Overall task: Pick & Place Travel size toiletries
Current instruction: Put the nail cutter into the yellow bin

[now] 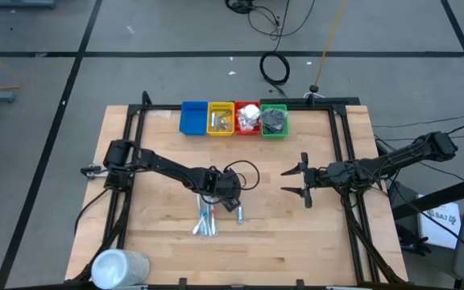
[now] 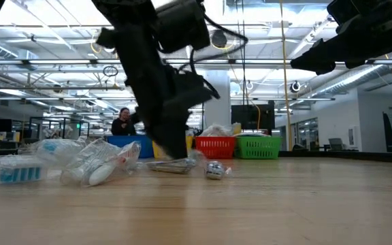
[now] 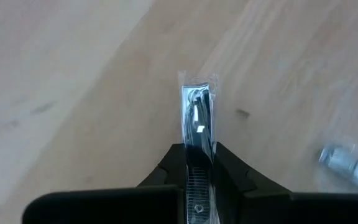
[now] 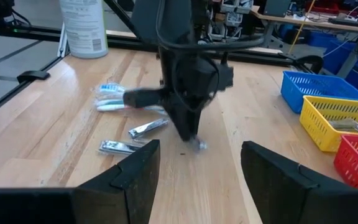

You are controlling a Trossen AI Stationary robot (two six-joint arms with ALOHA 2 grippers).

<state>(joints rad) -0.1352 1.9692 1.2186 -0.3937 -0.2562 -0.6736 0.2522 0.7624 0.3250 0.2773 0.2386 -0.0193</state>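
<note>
Now left gripper down at table, squeezed shut on wrapped nail clipper, ready for lifting toward bins. Right gripper waits open, off to side.

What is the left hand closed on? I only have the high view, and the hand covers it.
Observer: The left wrist view shows the left hand shut on a slim silver item in a clear wrapper.
Operator: Is it off the table?
Observer: It seems not. In the low view the hand's tips are down at the table.
Operator: Is anyone nearby?
Observer: Yes, the low view shows a person in the room far behind the table.
</note>
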